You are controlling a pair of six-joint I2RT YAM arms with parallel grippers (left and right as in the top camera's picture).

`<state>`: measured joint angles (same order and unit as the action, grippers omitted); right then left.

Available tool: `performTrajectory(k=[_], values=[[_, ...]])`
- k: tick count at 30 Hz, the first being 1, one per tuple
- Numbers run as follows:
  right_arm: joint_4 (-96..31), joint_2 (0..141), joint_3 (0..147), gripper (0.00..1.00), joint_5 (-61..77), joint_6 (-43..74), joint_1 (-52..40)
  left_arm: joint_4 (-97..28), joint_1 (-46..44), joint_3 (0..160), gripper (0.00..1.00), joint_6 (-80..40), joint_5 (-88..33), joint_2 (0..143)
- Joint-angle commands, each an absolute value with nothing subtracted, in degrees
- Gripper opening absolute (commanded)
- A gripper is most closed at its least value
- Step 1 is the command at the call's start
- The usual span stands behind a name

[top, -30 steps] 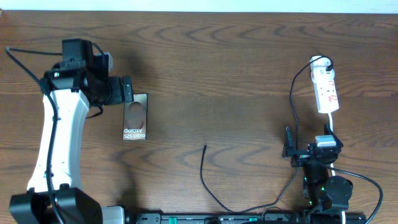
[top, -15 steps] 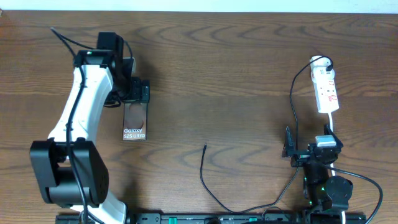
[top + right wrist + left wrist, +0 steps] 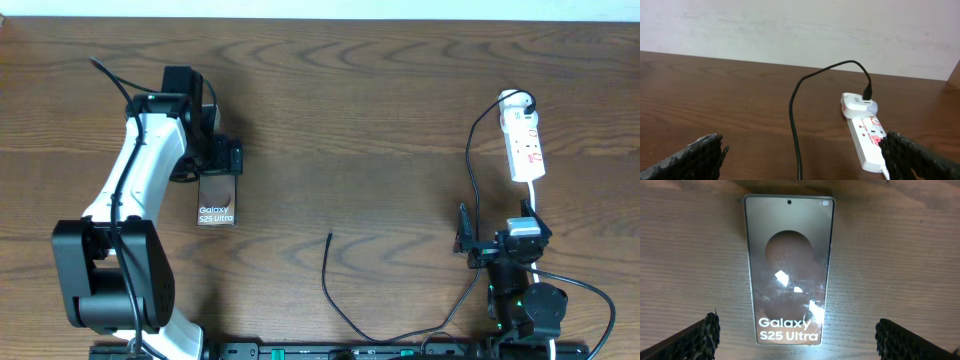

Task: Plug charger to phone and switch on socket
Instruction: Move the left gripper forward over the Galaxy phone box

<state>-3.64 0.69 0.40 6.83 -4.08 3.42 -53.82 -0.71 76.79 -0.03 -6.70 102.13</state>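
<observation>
The phone (image 3: 217,205) lies flat on the table left of centre, lettering up; it fills the left wrist view (image 3: 788,270). My left gripper (image 3: 221,158) is open and empty, hovering over the phone's far end, a finger on each side (image 3: 799,326). The charger's cable (image 3: 325,280) runs from the socket down the right side, along the front edge, to a loose tip (image 3: 330,236) at mid-table. The socket (image 3: 524,140) lies at the far right. My right gripper (image 3: 498,238) is open and empty near the front edge, facing the socket (image 3: 867,140) and cable (image 3: 794,125); its fingers (image 3: 805,147) are wide apart.
A white adapter (image 3: 856,102) sits plugged in at the socket's far end, with the black cable leaving it. The socket's white cord (image 3: 534,200) runs toward the right arm. The arm bases and a black rail (image 3: 340,352) line the front edge. A pale wall stands beyond the table.
My left arm has swung right and inward, bringing its open gripper from beside the phone's far left corner to over the phone's far end. The right arm, cable and socket have not moved.
</observation>
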Motion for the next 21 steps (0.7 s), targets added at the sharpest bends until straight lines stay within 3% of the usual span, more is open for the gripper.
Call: performTrajectory(k=[1,21], values=[[-3.9,0.3,0.3,0.99,6.8,-4.4,3.8,-52.6,-0.7,74.2,0.98,-0.5,-7.0,102.0],[-3.9,0.4,0.3,0.99,6.8,-4.4,3.8,-43.1,-0.7,66.2,0.98,0.0,-6.8,103.0]])
